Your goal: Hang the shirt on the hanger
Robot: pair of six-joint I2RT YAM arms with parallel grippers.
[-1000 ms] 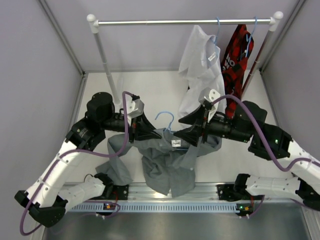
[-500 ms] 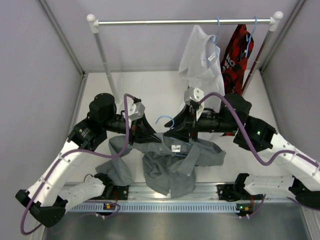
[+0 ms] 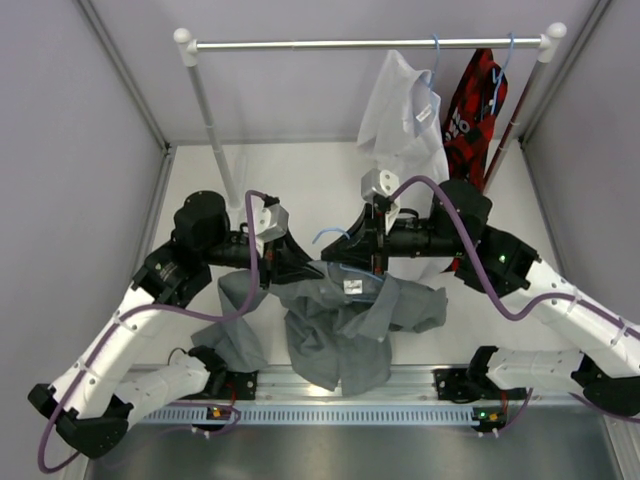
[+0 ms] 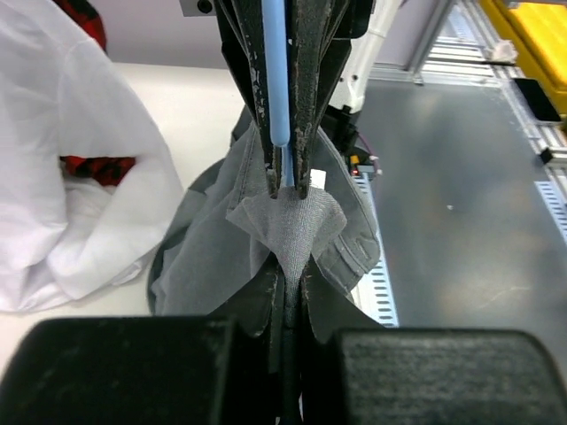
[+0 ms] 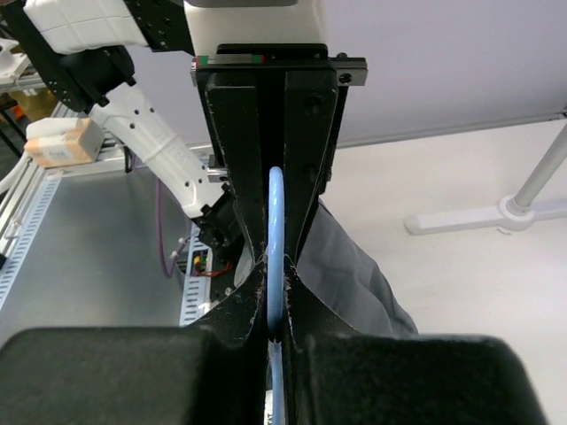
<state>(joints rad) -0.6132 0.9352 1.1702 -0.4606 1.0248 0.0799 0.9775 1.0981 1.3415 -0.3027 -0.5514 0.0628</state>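
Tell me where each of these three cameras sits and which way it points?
Top: fixed above and behind the robot, looking down on the table and clothes rail; both arms show.
Left wrist: rides the left arm, looking along the left gripper, shut on the grey shirt, toward the right gripper.
Right wrist: rides the right arm, looking the opposite way; its own fingers pinch the blue hanger.
Shared: both wrist views show the hanger, the shirt and the opposite gripper.
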